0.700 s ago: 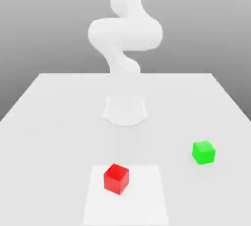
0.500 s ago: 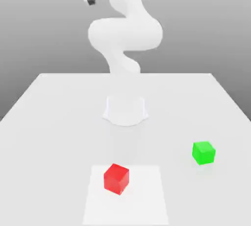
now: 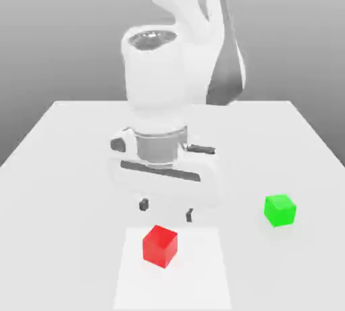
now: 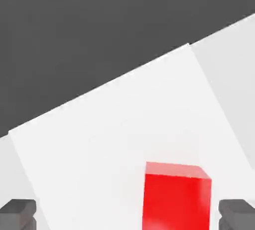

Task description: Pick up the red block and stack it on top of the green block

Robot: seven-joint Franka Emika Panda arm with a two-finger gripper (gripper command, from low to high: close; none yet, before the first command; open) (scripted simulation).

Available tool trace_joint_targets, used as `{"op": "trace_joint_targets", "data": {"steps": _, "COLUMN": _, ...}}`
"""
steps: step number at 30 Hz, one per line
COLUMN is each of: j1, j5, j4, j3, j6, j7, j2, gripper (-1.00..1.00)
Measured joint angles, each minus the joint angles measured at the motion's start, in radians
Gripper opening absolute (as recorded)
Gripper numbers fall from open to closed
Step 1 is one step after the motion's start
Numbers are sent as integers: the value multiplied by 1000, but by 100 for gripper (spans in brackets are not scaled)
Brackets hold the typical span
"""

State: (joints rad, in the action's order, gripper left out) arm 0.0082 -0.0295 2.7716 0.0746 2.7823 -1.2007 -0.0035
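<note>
The red block (image 3: 160,245) rests on a lighter square patch of the white table (image 3: 67,168), near the front. In the hand view the red block (image 4: 175,196) lies between the two dark fingertips, off toward one of them. My gripper (image 3: 166,210) hangs open just above and slightly behind the red block, its dark fingertips (image 3: 143,204) spread apart and touching nothing. The green block (image 3: 279,210) sits on the table toward the exterior view's right, apart from both the gripper and the red block.
A lighter square patch (image 3: 172,269) marks the table's front middle. The white arm (image 3: 168,80) rises over the table's centre behind the gripper. The table's side edges slope away at left and right.
The arm has swung down from high above the table, bringing the open gripper to just above the red block. Both blocks stay where they were.
</note>
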Motion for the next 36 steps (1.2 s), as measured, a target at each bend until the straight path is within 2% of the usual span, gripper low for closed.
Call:
{"op": "trace_joint_targets", "data": {"steps": 6, "j1": -2, "j5": 20, "j4": -10, "j3": -8, "j6": 90, "j7": -20, "j2": 102, "gripper": 0}}
{"op": "trace_joint_targets", "data": {"steps": 13, "j1": -23, "j5": -17, "j4": -23, "j3": -38, "j6": 208, "j7": 3, "j2": 242, "gripper": 0}}
{"op": "trace_joint_targets", "data": {"steps": 14, "j1": -27, "j5": -20, "j4": -24, "j3": -43, "j6": 217, "j7": 6, "j2": 254, "gripper": -100}}
{"op": "trace_joint_targets", "data": {"steps": 21, "j1": -28, "j5": -17, "j4": -24, "j3": -43, "j6": 217, "j7": 3, "j2": 252, "gripper": -100}}
{"op": "trace_joint_targets", "data": {"steps": 32, "j1": -15, "j5": 28, "j4": 0, "j3": -19, "j6": 48, "j7": -27, "j2": 53, "gripper": -100}}
{"op": "trace_joint_targets", "data": {"steps": 36, "j1": -31, "j5": 11, "j4": 17, "j3": -52, "j6": 4, "j7": 37, "j2": 4, "gripper": -100}}
